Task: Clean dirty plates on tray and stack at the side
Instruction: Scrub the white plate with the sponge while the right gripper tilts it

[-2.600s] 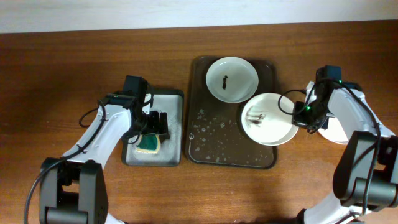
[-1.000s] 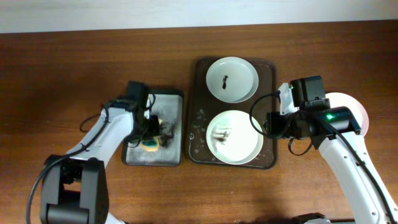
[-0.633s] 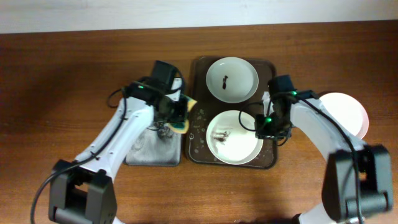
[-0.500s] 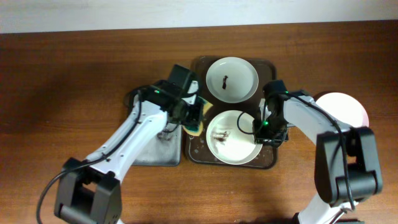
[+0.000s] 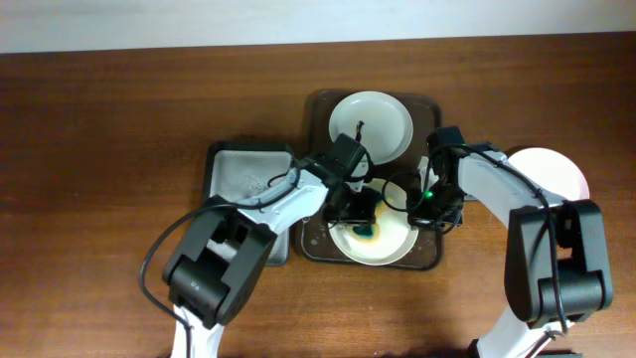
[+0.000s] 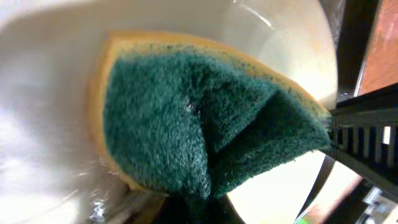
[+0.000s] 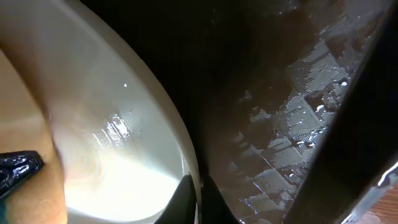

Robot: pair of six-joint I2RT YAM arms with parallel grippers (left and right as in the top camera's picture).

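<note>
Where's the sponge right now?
Overhead view: the sponge is in the near plate on the tray, held by the left gripper, with the right gripper at that plate's right rim.

Dark wooden table [image 5: 99, 119], pale wall strip [image 5: 199, 20]

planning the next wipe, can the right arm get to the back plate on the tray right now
Probably not yet: the right gripper seems clamped on the rim of the near plate. The back plate itself lies uncovered just beyond it.
</note>
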